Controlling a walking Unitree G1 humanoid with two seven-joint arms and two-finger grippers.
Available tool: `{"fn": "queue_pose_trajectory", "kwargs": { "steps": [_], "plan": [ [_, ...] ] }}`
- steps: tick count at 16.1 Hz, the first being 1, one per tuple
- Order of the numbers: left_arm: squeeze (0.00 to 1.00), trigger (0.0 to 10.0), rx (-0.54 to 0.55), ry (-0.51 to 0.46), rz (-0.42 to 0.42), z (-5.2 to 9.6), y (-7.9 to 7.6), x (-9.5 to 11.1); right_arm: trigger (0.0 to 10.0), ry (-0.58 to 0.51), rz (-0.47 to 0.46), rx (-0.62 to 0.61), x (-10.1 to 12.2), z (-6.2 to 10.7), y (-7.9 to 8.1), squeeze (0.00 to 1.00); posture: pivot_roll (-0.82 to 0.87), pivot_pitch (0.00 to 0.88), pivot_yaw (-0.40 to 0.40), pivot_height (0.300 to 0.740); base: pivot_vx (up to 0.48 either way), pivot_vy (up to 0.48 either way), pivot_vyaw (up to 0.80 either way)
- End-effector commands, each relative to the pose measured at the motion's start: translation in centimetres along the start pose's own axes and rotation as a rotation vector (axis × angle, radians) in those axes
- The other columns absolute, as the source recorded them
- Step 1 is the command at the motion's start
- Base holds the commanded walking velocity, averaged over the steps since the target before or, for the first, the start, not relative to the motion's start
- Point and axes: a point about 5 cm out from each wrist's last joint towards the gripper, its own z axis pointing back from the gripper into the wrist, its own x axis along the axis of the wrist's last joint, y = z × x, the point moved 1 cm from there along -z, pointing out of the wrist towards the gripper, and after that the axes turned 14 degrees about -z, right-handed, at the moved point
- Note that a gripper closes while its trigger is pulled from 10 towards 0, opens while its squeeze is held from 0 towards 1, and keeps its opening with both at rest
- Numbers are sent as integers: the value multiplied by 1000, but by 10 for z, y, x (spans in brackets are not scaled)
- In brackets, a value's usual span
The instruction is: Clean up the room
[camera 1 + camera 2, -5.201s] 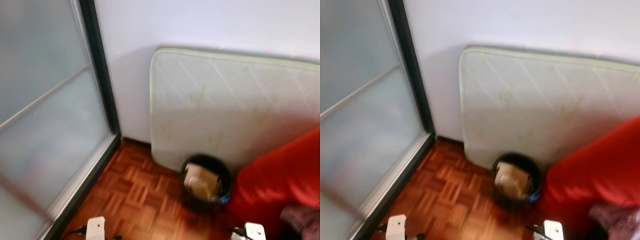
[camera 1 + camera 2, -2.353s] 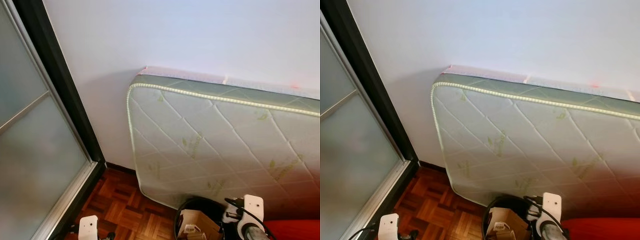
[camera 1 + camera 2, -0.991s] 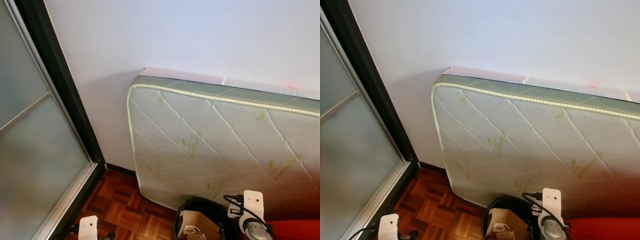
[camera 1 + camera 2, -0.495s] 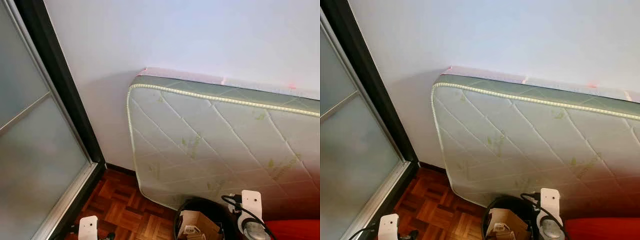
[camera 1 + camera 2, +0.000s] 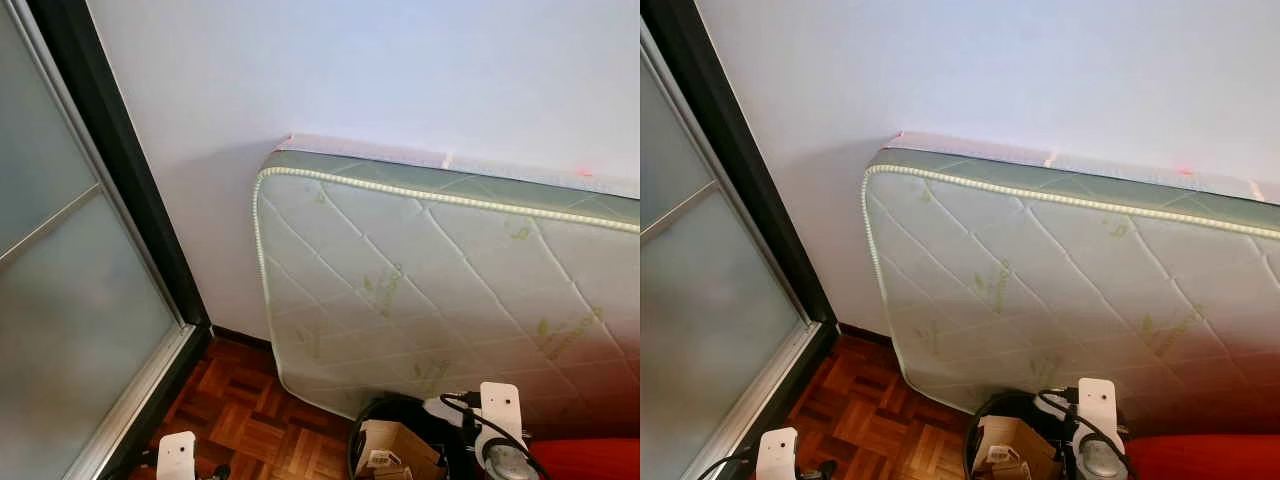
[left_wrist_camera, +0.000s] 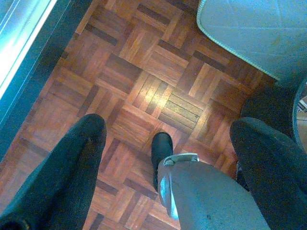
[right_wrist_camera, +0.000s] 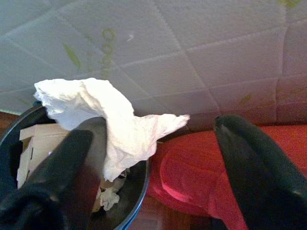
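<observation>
Right wrist view: crumpled white tissue (image 7: 108, 122) over round black bin (image 7: 122, 201).

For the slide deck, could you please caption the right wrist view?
Open right claw over the black bin, crumpled white tissue draped on one finger, mattress behind.
</observation>
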Motion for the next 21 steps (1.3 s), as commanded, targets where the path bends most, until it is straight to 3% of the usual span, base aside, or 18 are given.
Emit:
{"fn": "queue_pose_trajectory", "kwargs": {
  "steps": [1, 8, 14, 15, 16, 17, 21],
  "plan": [
    [0, 10000, -8, 25, 3, 1, -1, -5, 10000, 24, 15, -10, -5, 1, -2, 1000, 61, 0, -19, 740, 0, 0, 0],
    [0, 10000, -7, 26, 3, 1, -1, -4, 10000, 92, 27, 32, -14, 3, 4, 1000, 62, 0, -19, 740, 0, 0, 0],
    [0, 10000, -10, 25, 2, 0, -1, -4, 10000, 224, 4, 166, -34, 10, 20, 1000, 63, 0, -20, 740, 0, 0, 0],
    [0, 10000, -9, 25, 2, 0, -1, -4, 10000, 222, 23, 164, -34, 10, 21, 380, 62, 0, -19, 740, 0, 0, 0],
    [0, 10000, -9, 25, 2, 0, -1, -4, 10000, 222, 32, 161, -34, 9, 20, 380, 62, 0, -19, 740, 0, 0, 0],
    [0, 10000, -9, 26, 2, 0, -1, -4, 10000, 233, 69, 127, -34, 9, 15, 0, 64, 0, -20, 740, 0, 0, 0],
    [0, 10000, -8, 28, 3, 0, -1, -4, 10000, 211, 11, 110, -30, 7, 13, 0, 62, 0, -20, 740, 0, 0, 0]
  ]
}}
